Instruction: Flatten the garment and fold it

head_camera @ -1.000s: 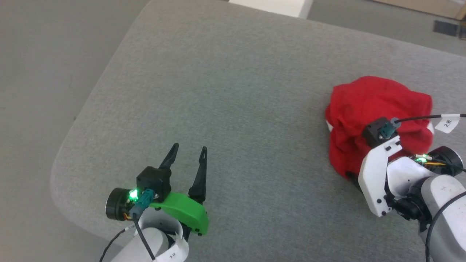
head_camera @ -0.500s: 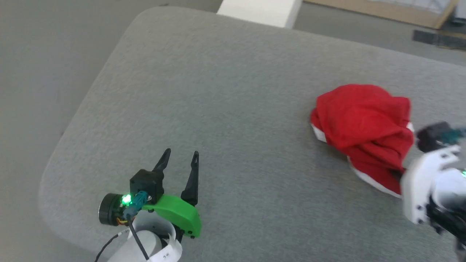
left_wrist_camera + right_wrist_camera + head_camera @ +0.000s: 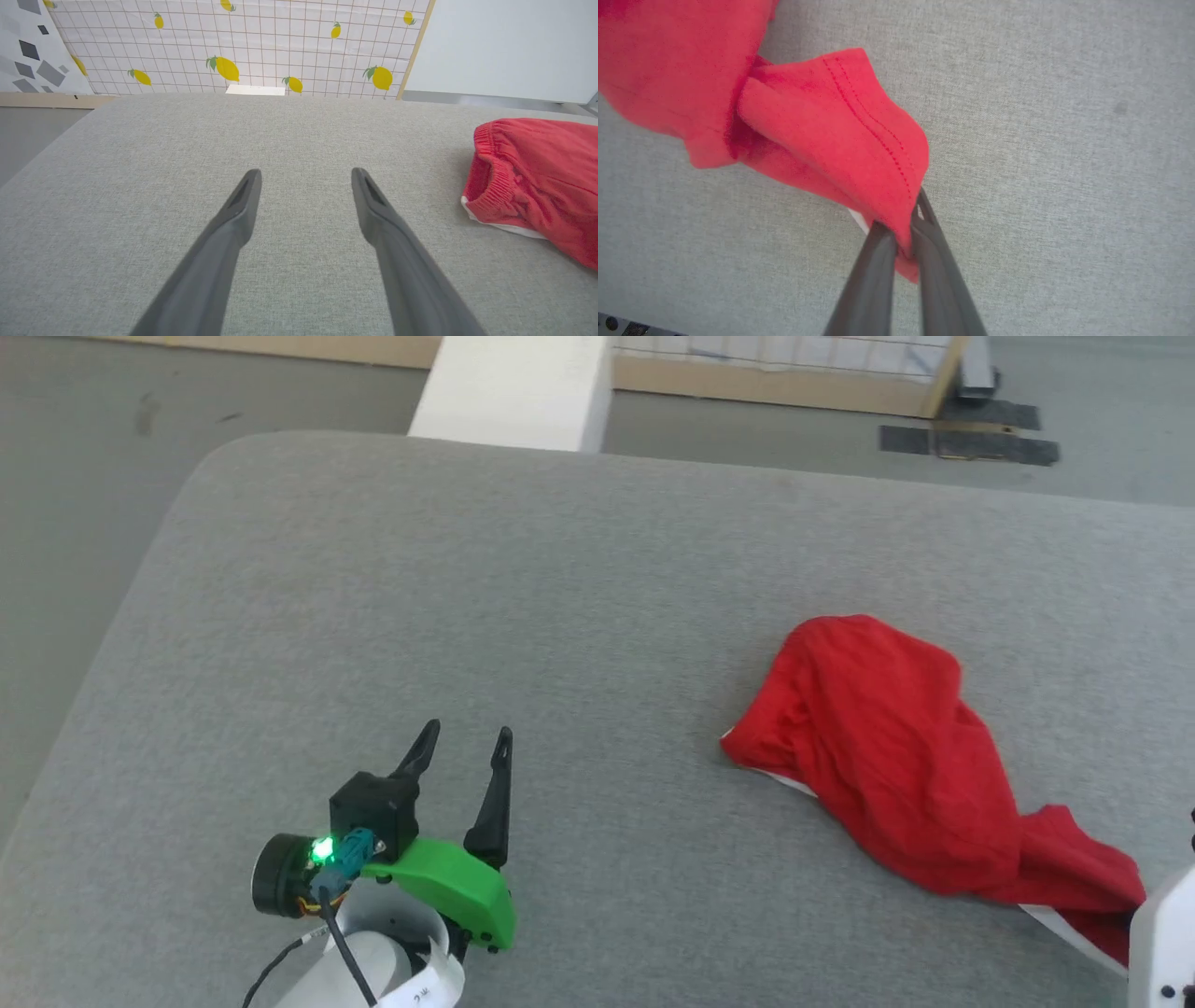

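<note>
1. in the lower left of the head view, the left gripper [image 3: 467, 729] stands over the grey padded surface [image 3: 485, 569]. its two dark fingers point up the frame and are spread apart, with nothing between them.
2. in the left wrist view, the left gripper [image 3: 306, 171] shows the same wide gap, and bare grey fabric lies between and under the fingers.
3. at the top of the left wrist view, behind the far edge of the surface, stands a lemon-print panel [image 3: 280, 42].
4. at the top middle of the head view, a white block [image 3: 513, 383] lies just past the far edge of the surface, on the grey floor [image 3: 84, 448].
5. the garment [image 3: 887, 756] lies on the right half of the head view. it is a crumpled red heap, drawn out in a long tail toward the lower right corner.
6. at the right edge of the left wrist view, the gathered waistband [image 3: 488, 168] faces the camera, with a white trim [image 3: 502, 227] under it. the garment is well apart from the left gripper.
7. in the lower right corner of the head view, the tail of the garment reaches the white housing [image 3: 1162, 943] of the right arm.
8. in the right wrist view, the right gripper [image 3: 901, 219] is clenched on a stitched red edge of the garment. the cloth is pinched between both fingers, and the rest spreads to the upper left of that frame.
</note>
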`<state>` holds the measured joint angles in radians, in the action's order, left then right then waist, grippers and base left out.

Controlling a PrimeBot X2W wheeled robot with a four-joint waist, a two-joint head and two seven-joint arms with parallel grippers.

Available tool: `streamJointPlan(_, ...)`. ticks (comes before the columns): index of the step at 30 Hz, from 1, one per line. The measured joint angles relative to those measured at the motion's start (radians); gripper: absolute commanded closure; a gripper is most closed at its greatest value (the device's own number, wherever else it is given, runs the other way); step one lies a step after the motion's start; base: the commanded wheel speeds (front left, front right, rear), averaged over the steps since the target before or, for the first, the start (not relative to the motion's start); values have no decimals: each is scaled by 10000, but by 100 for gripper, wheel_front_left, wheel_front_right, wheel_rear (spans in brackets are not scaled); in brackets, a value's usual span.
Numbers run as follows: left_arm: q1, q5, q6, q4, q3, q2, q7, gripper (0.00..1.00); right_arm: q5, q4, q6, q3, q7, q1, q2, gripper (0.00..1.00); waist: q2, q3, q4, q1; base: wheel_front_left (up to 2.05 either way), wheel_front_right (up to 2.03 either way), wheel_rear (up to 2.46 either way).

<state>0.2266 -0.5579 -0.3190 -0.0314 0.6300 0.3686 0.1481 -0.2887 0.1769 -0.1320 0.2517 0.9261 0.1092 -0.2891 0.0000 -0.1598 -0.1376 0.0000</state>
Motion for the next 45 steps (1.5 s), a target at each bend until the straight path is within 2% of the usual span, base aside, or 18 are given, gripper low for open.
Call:
streamJointPlan(5,2,-161,-2,40,-59,4,-31,0,-115,165,0,-224,-1045,-350,267,0,0,92,305,0,0,0,0)
streamJointPlan(10,5,-307,-17,98,-123,27,-102,0,-382,610,0,-692,-2627,-705,-12,0,0,276,443,0,0,0,0)
streamJointPlan(14,8,-351,-79,169,-221,36,-104,0,-579,846,0,-1246,-4652,-717,-205,0,0,428,544,0,0,0,0)
streamJointPlan(18,51,-422,-58,282,-201,36,-123,0,-468,748,0,-1567,-6813,-630,-54,0,0,481,645,0,0,0,0)
streamJointPlan(22,196,-405,245,387,90,113,-349,0,155,401,0,-1801,-8379,-298,311,0,0,402,729,0,0,0,0)
streamJointPlan(25,407,-314,556,460,385,221,-616,0,548,205,0,-1682,-9033,-243,773,0,0,262,797,0,0,0,0)
streamJointPlan(31,1433,-328,1691,445,1256,456,-2257,0,1367,82,0,-959,-9574,-280,1538,0,0,-188,979,0,0,0,0)
streamJointPlan(34,2271,-476,2127,403,1457,405,-3168,0,1574,71,0,-897,-9647,-365,1672,0,0,-477,1102,0,0,0,0)
streamJointPlan(36,2845,-744,2610,305,1741,366,-4180,0,1639,84,0,-892,-9708,-503,1720,0,0,-692,1206,0,0,0,0)
streamJointPlan(39,3600,-1310,3093,98,1941,249,-5497,0,1672,88,0,-823,-9785,-634,1774,0,0,-1012,1362,0,0,0,0)
streamJointPlan(45,4963,-2309,3421,-591,2015,61,-7814,0,1778,29,0,-892,-9986,-792,1879,0,1,-1596,1736,0,0,0,0)
